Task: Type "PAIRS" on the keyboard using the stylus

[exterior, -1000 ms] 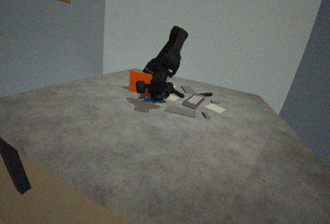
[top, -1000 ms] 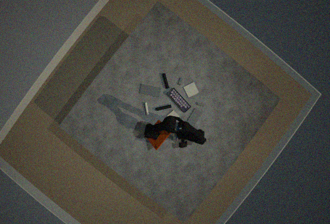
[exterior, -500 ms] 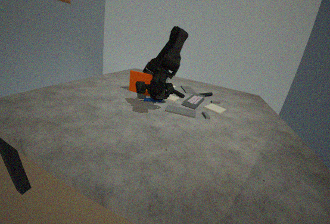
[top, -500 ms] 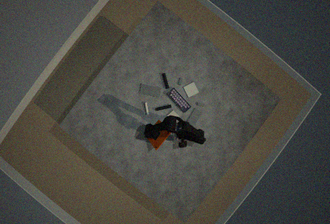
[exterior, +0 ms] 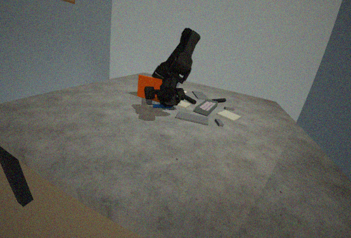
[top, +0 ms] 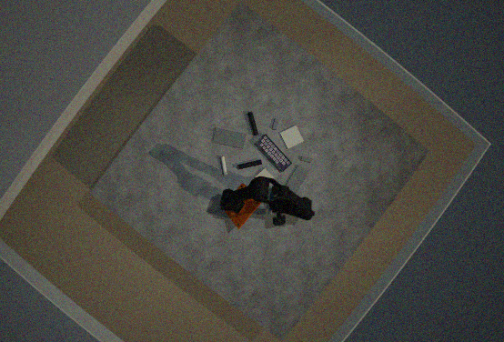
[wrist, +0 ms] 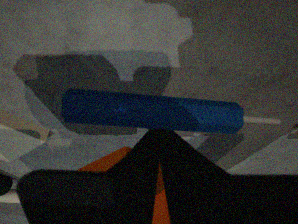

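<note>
1. The blue stylus (exterior: 163, 106) (wrist: 152, 111) lies across the view just beyond the fingertips, its thin pale tip free; the arm masks it from above. It appears to be low over or on the tabletop (top: 182, 255) (exterior: 177, 171), inward from the exterior view's far left corner. Whether it touches a finger I cannot tell.
2. The gripper (exterior: 168, 102) (wrist: 159, 132) has its fingers pressed together with nothing pinched. The stylus shows beyond them, not in their grip.
3. The orange panel (top: 246, 211) (exterior: 143, 85) stands behind the stylus in the exterior view, nearer that far left corner.
4. The keyboard (top: 273, 152) (exterior: 206, 107) lies well in from every edge, apart from the stylus, on the side towards the tabletop's right-hand corner in the exterior view. A cream notepad (top: 291, 136) (exterior: 229, 114) is beside it.
5. Progress, as I judge it: the stylus has been approached but is not in hand, and nothing is pressing a key. The pick-up remains, then P, A, I, R, S, each pushed down firmly. The fingers must first spread around the barrel; lowering them closed could roll it away.
</note>
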